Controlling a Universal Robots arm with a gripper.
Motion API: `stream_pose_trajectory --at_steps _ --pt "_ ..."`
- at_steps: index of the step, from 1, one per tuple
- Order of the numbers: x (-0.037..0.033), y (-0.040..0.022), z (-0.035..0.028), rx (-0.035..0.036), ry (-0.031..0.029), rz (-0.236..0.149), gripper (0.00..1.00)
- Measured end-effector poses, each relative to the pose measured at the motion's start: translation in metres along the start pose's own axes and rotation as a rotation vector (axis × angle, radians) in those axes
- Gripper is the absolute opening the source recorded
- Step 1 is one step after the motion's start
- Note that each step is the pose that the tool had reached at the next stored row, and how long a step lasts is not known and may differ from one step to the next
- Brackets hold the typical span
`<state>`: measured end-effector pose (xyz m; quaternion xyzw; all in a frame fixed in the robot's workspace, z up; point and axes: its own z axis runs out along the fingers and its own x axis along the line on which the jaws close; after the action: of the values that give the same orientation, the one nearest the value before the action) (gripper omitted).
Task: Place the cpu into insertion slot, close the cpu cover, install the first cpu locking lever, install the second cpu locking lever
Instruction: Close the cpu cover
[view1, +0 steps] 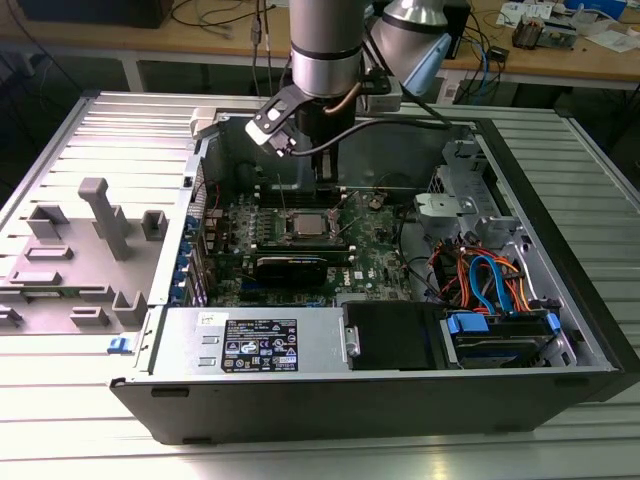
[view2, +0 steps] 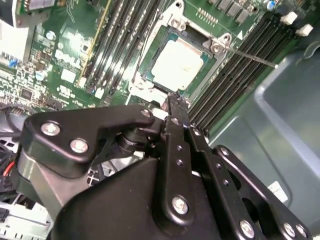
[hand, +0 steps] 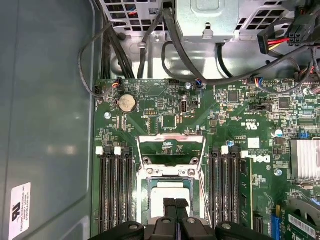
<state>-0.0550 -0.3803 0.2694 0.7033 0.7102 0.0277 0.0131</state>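
The cpu lies flat in the insertion slot on the green motherboard; its silver-grey top also shows in the first wrist view and in the exterior view. The cpu cover stands swung open beyond the socket, with the board visible through its cut-out. Thin wire locking levers stick up beside the socket. My gripper is shut with nothing between its fingers. Its tips hang just over the near edge of the cpu. In the exterior view the gripper hangs over the back of the socket.
Long black memory slots flank the socket on both sides. The case wall runs close beside them. A power supply, a drive bay with blue and orange cables, and a black card fill the case. Grey fixtures stand at the exterior view's left.
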Motion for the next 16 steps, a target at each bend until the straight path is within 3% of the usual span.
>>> stream_pose_trajectory --at_steps 3,5,8,10,12,15,16 --pt "0.0002 0.0005 -0.0084 0.0 -0.0001 0.0 0.11" --pt "0.0001 0.005 -0.0083 0.0021 0.0 0.0 0.11" --pt "0.0 0.0271 -0.0071 0.0139 0.0 0.0 0.11" --pt "0.0001 0.0378 -0.0064 0.0169 0.0 0.0 0.11" --pt "0.0 0.0449 -0.006 0.0181 0.0002 -0.004 0.11" --pt "0.0001 0.0511 -0.0051 0.0192 0.002 -0.038 0.11" --pt "0.0002 0.0568 -0.0045 0.0207 0.002 -0.039 0.11"
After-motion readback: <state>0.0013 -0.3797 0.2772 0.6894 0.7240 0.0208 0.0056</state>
